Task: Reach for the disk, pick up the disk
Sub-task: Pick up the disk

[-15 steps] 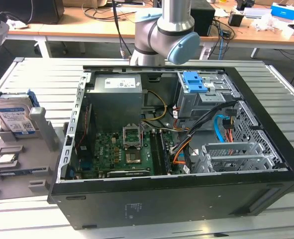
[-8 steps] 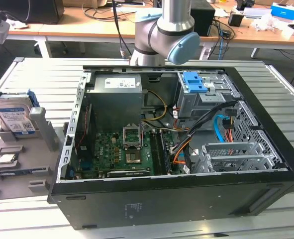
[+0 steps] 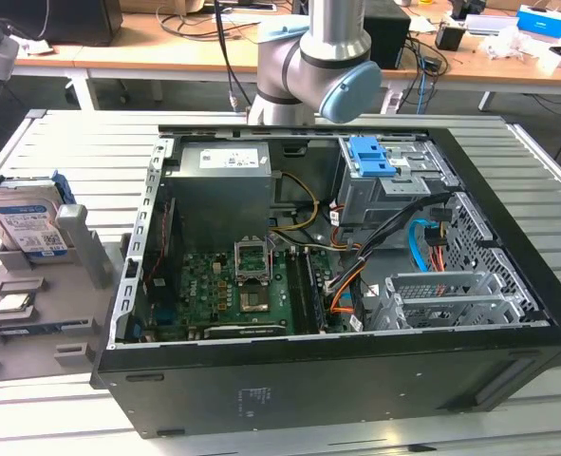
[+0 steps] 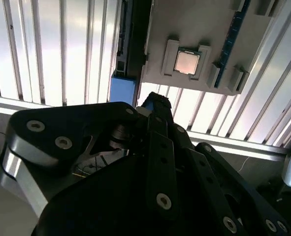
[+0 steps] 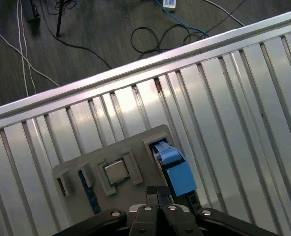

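Overhead, the gripper [image 5: 157, 191] hangs with jaws pressed together, holding nothing, above the grey holder [image 5: 130, 142] where the disk [image 3: 24, 220] stands upright beside a small chip [image 5: 116, 172].

Black tool [image 4: 154, 104], chip [image 4: 187, 62] in grey tray [image 4: 184, 22]

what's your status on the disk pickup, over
Gripper shut, empty, over the grey holder. Disk upright in its slot, not grasped. Square chip seated alongside, apart from the disk.
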